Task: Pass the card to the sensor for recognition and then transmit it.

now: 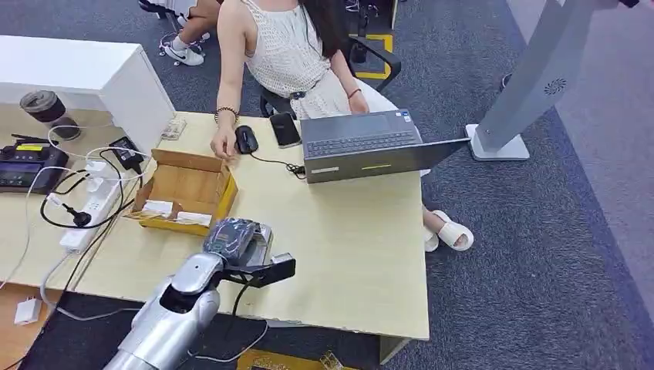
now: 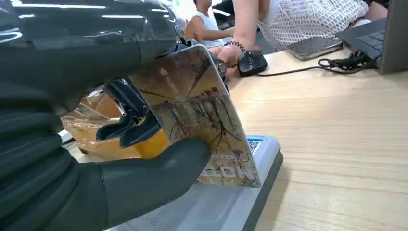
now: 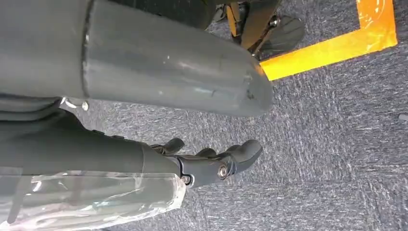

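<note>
We record a wooden table (image 1: 347, 231) across the centre of the head view, with a person (image 1: 289, 46) seated at its far edge, top centre. A grey laptop (image 1: 362, 145) lies centre right, and a cardboard box (image 1: 185, 189) sits left of centre. Cables and a power strip (image 1: 89, 220) occupy the left edge. A mouse (image 1: 246, 139) and a phone (image 1: 284, 129) lie near the person's hand.

The sensor (image 2: 226, 202), a pale grey flat unit, appears at the bottom centre of the left wrist view, just beside the box. The left hand (image 1: 231, 239), lower left of centre in the head view, grips the card (image 2: 197, 110) between thumb and fingers. The card stands tilted, its lower edge at or touching the sensor face; we cannot tell which.

The right hand (image 3: 211, 161), centre of its wrist view, hangs over carpet with fingers loosely curled, holding nothing.

We judge the recognition step to be in hand. The next move calls for keeping the card steady over the sensor, then lifting it clear without loosening the grip and carrying it towards the person for handover.
</note>
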### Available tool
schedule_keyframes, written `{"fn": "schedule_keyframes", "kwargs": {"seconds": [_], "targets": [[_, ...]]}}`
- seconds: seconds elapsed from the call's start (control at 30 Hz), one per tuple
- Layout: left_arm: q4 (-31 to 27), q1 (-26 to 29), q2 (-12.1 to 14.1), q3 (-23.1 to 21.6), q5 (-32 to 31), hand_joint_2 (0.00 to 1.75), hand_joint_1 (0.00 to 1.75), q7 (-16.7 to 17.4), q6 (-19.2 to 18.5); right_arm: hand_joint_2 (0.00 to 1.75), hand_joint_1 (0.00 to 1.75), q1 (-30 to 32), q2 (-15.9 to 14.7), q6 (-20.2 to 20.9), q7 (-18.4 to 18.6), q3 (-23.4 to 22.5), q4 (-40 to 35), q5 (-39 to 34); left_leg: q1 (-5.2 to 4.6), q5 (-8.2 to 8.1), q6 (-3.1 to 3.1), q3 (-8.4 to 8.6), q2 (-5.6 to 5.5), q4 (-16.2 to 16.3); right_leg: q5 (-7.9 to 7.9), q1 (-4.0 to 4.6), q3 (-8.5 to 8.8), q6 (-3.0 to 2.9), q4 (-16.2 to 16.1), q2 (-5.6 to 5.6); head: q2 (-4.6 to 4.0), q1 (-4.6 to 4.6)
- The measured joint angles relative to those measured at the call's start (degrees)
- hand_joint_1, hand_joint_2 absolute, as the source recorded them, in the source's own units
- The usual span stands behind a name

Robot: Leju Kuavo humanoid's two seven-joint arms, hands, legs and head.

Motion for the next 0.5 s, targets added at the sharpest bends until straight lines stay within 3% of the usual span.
{"fn": "schedule_keyframes", "kwargs": {"seconds": [0.1, 0.2, 0.3, 0.5], "targets": [[0.41, -1.44, -0.09, 0.00, -0.09, 1.75, 1.75, 2.10, 2.55, 0.00, 0.00, 0.00, 0.00, -0.33, 0.15, -0.04, 0.00, 0.11, 0.02, 0.05, -0.06, 0.02, 0.01, 0.00, 0.02, 0.01, 0.01, -0.01, 0.00, 0.01, 0.00, 0.02], [-0.57, -4.83, 0.87, 0.59, 0.59, 1.75, 1.75, 1.94, 5.45, 0.00, 0.00, 0.04, 0.00, -0.61, 0.24, -0.07, 0.00, 0.72, 0.07, 0.20, -0.04, -0.13, -0.03, 0.01, 0.13, 0.06, -0.09, -0.04, 0.01, -0.03, 0.00, 0.00], [-1.81, -8.57, 1.81, 1.46, 0.90, 1.75, 1.75, 1.57, 5.57, 0.00, 0.00, 0.03, 0.00, -0.68, 0.26, -0.07, 0.00, 0.94, 0.06, 0.22, -0.06, -0.12, -0.06, 0.01, 0.16, 0.05, -0.06, -0.08, 0.04, -0.08, 0.00, 0.00], [-3.00, -9.21, 2.36, 1.66, 0.55, 1.75, 1.75, 1.49, 6.14, 0.00, 0.00, 0.04, 0.00, -0.68, 0.28, -0.07, 0.00, 1.00, 0.06, 0.20, -0.05, -0.20, -0.07, 0.01, 0.14, 0.05, -0.15, -0.08, 0.04, -0.07, 0.00, 0.00]]}}
